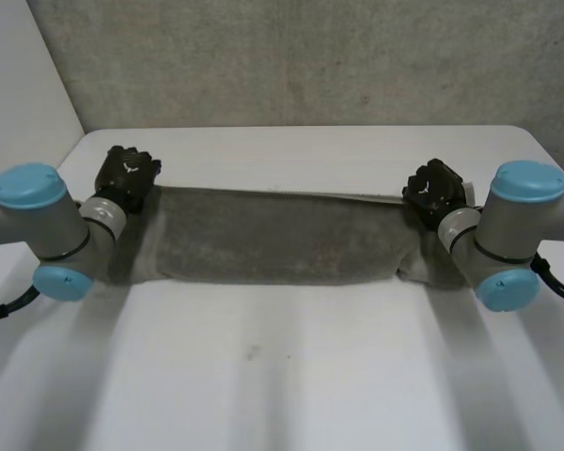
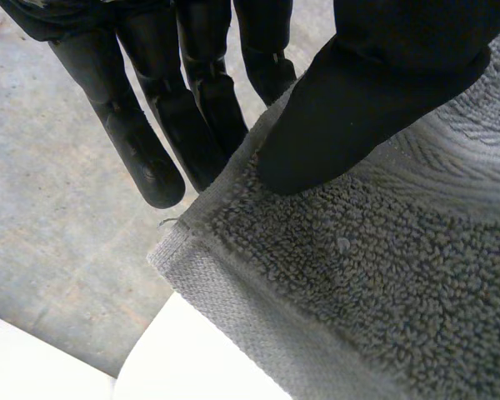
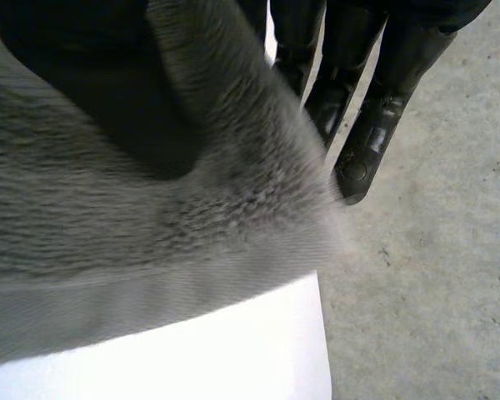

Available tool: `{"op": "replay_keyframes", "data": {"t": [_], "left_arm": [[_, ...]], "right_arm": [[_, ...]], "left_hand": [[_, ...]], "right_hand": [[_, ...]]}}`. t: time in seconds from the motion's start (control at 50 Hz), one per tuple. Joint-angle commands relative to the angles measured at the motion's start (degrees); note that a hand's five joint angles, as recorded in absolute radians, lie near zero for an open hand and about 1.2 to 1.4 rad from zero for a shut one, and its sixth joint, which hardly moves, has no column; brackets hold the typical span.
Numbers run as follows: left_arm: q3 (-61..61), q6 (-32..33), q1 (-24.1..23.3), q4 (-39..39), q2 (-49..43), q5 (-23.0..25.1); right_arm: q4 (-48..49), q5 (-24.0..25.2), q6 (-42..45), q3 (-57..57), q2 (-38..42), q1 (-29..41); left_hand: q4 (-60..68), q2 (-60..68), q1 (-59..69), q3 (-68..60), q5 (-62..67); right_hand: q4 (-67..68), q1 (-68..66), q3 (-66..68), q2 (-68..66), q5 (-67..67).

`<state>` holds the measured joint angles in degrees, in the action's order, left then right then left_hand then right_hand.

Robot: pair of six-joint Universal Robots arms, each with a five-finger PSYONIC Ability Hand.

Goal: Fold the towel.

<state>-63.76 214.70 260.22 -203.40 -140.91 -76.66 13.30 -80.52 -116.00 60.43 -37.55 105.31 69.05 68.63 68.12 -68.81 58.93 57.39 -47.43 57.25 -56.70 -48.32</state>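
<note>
The left hand (image 1: 127,176) at ten o'clock and the right hand (image 1: 435,191) at two o'clock are each pinching a far corner of the grey towel (image 1: 273,246) between thumb and straight fingers, likely to hold that edge taut for folding. The towel is lying as a long, fuzzy band across the white table (image 1: 282,376), seemingly doubled over.

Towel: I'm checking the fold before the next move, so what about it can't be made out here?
- Head view: the left arm and right arm cover both ends of the towel.
- Head view: its top surface hides any layers beneath.
- Left wrist view: the cloth hides some left hand fingertips.
- Right wrist view: the cloth partly hides the right hand fingers.
</note>
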Motion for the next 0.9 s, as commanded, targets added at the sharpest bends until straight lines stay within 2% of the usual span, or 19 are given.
{"op": "replay_keyframes", "data": {"t": [0.02, 0.08, 0.2, 0.22, 0.26, 0.28, 0.32, 0.44, 0.48, 0.5, 0.56, 0.66, 0.76, 0.9], "left_arm": [[-0.7, 0.9, -1.1, 0.0, -0.7, -0.2], [-2.2, 2.5, -1.7, -0.1, 0.8, -0.2], [-5.7, 3.8, -2.1, -0.4, 7.8, -0.6], [-5.8, 3.8, -2.1, -0.4, 7.8, -0.6], [-9.2, 3.4, -2.0, -0.2, 12.7, -0.6], [-9.2, 3.4, -2.0, -0.2, 12.7, -0.6], [-10.9, 3.0, -2.0, -0.1, 14.3, -0.6], [-19.0, -1.7, -1.7, 0.4, 22.2, -0.5], [-22.6, -7.2, -1.7, 0.4, 25.8, -0.4], [-22.6, -7.3, -1.7, 0.4, 25.8, -0.4], [-26.1, -16.4, -1.6, 1.3, 28.9, -0.2], [-27.9, -22.4, -1.3, 4.7, 31.0, 0.1], [-28.7, -22.8, -1.2, 5.5, 31.0, 0.4], [-29.5, -22.8, -1.1, 5.5, 30.7, 0.5]], "right_arm": [[6.5, -0.4, -1.1, -0.6, 1.3, 0.1], [7.5, -0.5, -2.6, -0.3, 0.2, 0.1], [7.6, -0.8, -19.7, 4.4, -11.3, -0.8], [7.6, -0.8, -19.8, 4.4, -11.3, -0.8], [5.9, -0.5, -26.9, 9.2, -17.7, -0.9], [5.9, -0.5, -26.9, 9.3, -17.7, -0.9], [1.3, -0.2, -32.2, 13.8, -22.9, -1.2], [-7.0, -0.2, -38.8, 19.1, -27.3, -4.2], [-12.1, -0.1, -43.0, 22.3, -28.8, -5.7], [-12.2, -0.1, -43.0, 22.4, -28.8, -5.7], [-15.4, 0.9, -45.8, 27.2, -29.2, -7.2], [-13.6, 3.6, -45.8, 31.6, -28.6, -9.1], [-9.9, 5.6, -45.6, 33.2, -25.5, -9.9], [-4.5, 5.2, -44.2, 31.5, -20.3, -10.8]], "left_hand": [[-59.0, -58.6, -58.1, 58.8, -58.9], [-59.0, -58.6, -58.1, 58.8, -58.9], [-59.0, -58.6, -58.1, 58.8, -58.9], [-59.0, -58.6, -58.1, 58.8, -58.9], [-59.0, -58.6, -58.1, 58.8, -58.9], [-59.0, -58.6, -58.1, 58.8, -58.9], [-59.0, -58.6, -58.1, 58.8, -58.9], [-59.0, -58.6, -58.1, 58.8, -58.9], [-59.0, -58.6, -58.1, 58.8, -58.9], [-59.0, -58.6, -58.1, 58.8, -58.9], [-59.0, -58.6, -58.1, 58.8, -58.9], [-59.0, -58.6, -58.1, 58.8, -58.9], [-59.0, -58.6, -58.1, 58.8, -58.9], [-59.0, -58.6, -58.1, 58.8, -58.9]], "right_hand": [[-47.4, 37.4, -47.2, 46.7, 48.3], [-47.4, 37.4, -47.2, 46.7, 48.3], [-47.4, 37.4, -47.2, 46.7, 48.3], [-47.4, 37.4, -47.2, 46.7, 48.3], [-47.4, 37.4, -47.2, 46.7, 48.3], [-47.4, 37.4, -47.2, 46.7, 48.3], [-47.4, 37.4, -47.2, 46.7, 48.3], [-47.4, 37.4, -47.2, 46.7, 48.3], [-47.4, 37.4, -47.2, 46.7, 48.3], [-47.4, 37.4, -47.2, 46.7, 48.3], [-45.0, 35.0, -44.8, 44.3, 45.9], [-42.4, 32.5, -42.3, 41.7, 43.4], [-35.9, 25.9, -35.7, 35.2, 36.8], [-14.6, 4.6, -14.4, 13.9, 15.5]]}}
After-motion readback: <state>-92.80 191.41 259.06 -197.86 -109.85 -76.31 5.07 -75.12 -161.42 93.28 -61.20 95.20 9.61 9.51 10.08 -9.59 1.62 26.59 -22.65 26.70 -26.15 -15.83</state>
